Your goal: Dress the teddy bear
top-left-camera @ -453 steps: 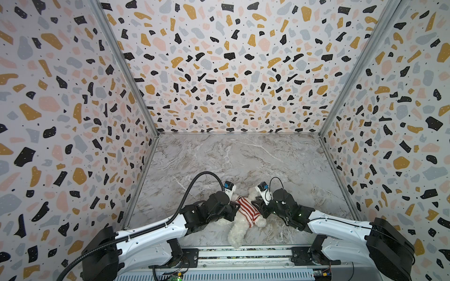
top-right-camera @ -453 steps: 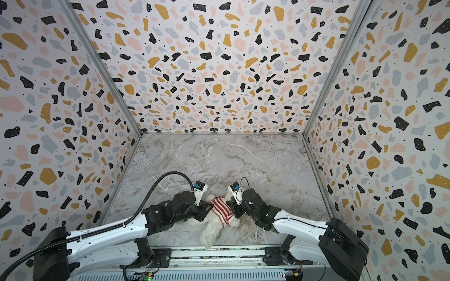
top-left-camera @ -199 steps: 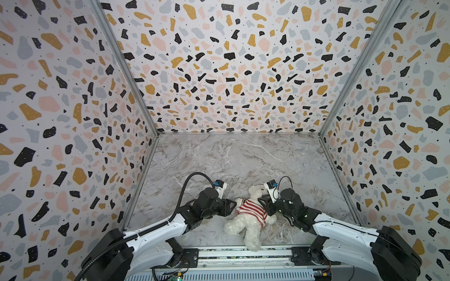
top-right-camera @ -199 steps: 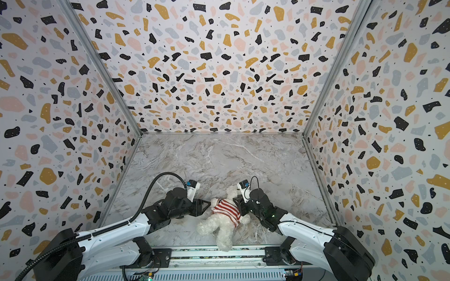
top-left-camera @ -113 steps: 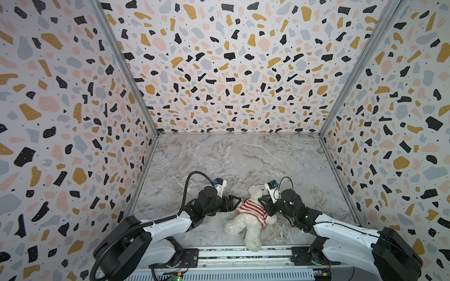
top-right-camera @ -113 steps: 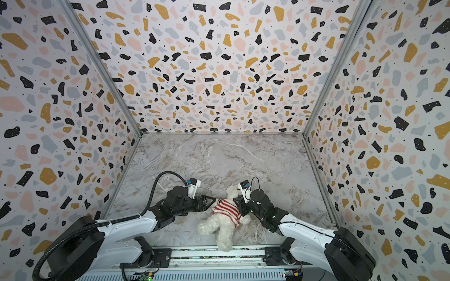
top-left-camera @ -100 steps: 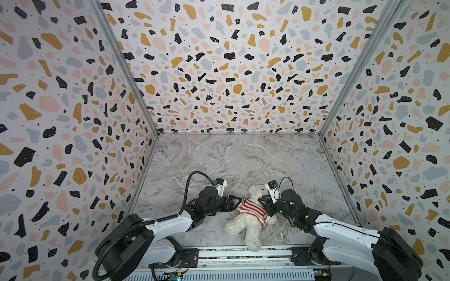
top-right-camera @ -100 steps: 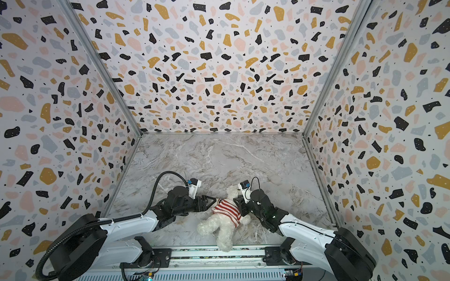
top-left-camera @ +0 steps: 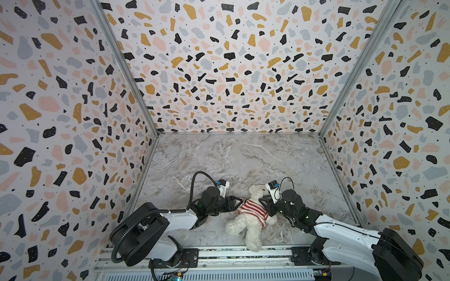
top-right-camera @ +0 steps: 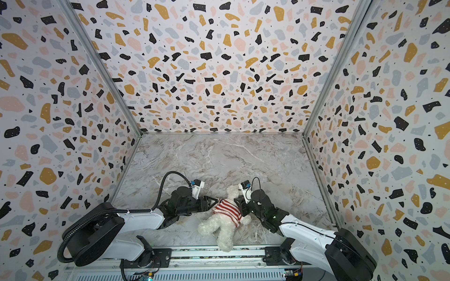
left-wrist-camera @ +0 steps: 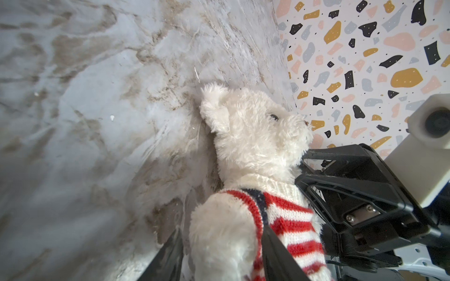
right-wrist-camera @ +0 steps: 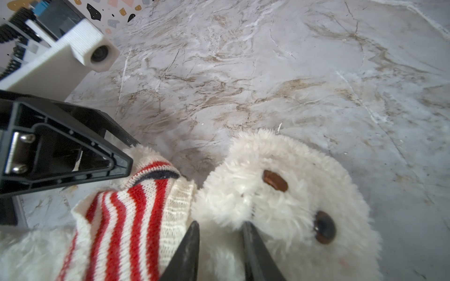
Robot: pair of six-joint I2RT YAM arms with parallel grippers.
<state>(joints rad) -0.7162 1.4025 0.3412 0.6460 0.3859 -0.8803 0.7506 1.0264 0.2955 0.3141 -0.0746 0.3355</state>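
Teddy bear (top-left-camera: 243,225): small, fluffy white plush toy with dark eyes. It lies on the grey marble-patterned table (top-left-camera: 243,158) between the two hands, with its head away from the arm bases and its legs toward them. Its face is turned toward the right hand.

The red-and-white striped knit sweater (top-left-camera: 252,211) with its cream collar is on the torso, and the collar sits at the neck. On the left hand's side, one plush arm protrudes through the armhole.

Left hand (left-wrist-camera: 221,230): the fingers are set one on either side of that protruding arm, with the tips against the sweater at the shoulder. They are apart by about the arm's width. Whether they press on it cannot be told.

Right hand (right-wrist-camera: 220,225): it is at the teddy bear's neck, under the chin, just beside the cream collar. The fingers stand slightly apart with white fur pinched between them, so it is clamped on the teddy bear.

In both top views the hands are low over the table, with their tips facing each other across the toy's chest.
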